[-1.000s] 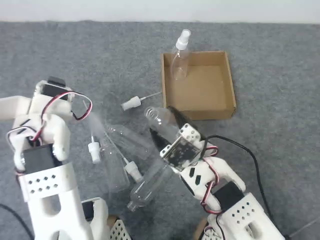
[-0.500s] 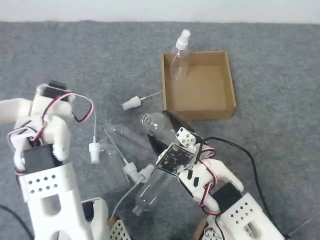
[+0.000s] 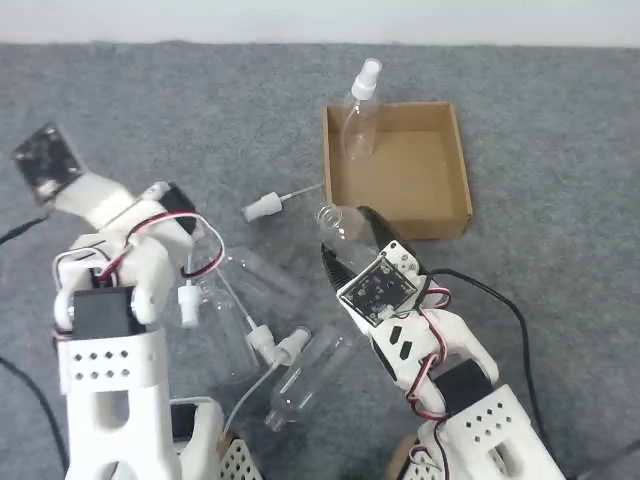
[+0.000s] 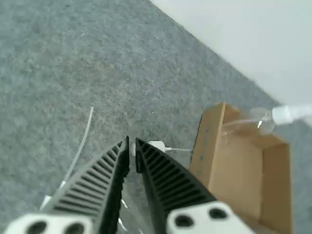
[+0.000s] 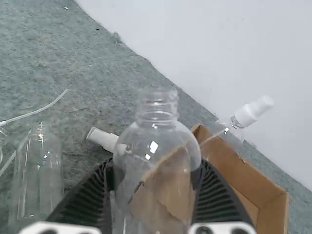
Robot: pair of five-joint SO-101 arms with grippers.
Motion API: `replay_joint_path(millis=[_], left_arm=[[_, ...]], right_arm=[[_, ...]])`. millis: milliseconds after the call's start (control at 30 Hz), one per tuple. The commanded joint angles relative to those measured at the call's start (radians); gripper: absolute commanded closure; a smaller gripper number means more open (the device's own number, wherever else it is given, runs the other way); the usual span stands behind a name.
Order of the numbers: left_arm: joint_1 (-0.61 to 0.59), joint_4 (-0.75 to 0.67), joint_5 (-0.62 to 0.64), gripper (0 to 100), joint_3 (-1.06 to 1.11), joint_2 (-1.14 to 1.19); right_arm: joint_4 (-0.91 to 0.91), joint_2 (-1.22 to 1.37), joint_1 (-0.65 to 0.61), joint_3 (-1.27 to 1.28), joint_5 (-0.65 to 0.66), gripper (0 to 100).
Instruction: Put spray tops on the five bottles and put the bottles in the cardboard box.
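My right gripper (image 3: 350, 245) is shut on a clear uncapped bottle (image 3: 338, 226), which stands neck up just in front of the cardboard box (image 3: 458, 190). In the right wrist view the bottle (image 5: 156, 141) sits between the jaws. A capped bottle (image 3: 360, 112) leans in the box's far left corner. A loose spray top (image 3: 262, 208) lies left of the box. My left gripper (image 3: 180, 203) hangs above the carpet at the left. Its fingers (image 4: 109, 170) are shut on nothing and aim at that spray top (image 4: 157, 145).
Three more uncapped bottles (image 3: 255, 280) (image 3: 225, 335) (image 3: 305, 372) lie on the grey carpet between the arms. Loose spray tops (image 3: 188, 300) (image 3: 266, 342) with thin tubes lie among them. Open carpet lies to the right of the box and behind it.
My right gripper has swung its bottle closer to the box's front wall. The left arm has lowered and swung its wrist to the right.
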Motion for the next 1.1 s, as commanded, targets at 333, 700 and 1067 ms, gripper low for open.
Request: replay_joint_path(millis=[333, 700, 1067], left_arm=[[0.061, 0.061, -0.227, 86, -0.015, 0.003], [0.063, 0.192, -0.311, 85, -0.232, 0.402], [-0.015, 0.261, -0.328, 85, -0.354, 0.523]], right_arm=[[-0.022, -0.030, 0.016, -0.075, -0.012, 95.8], [-0.022, -0.030, 0.016, -0.075, -0.012, 95.8], [-0.022, -0.030, 0.016, -0.075, -0.008, 95.8]])
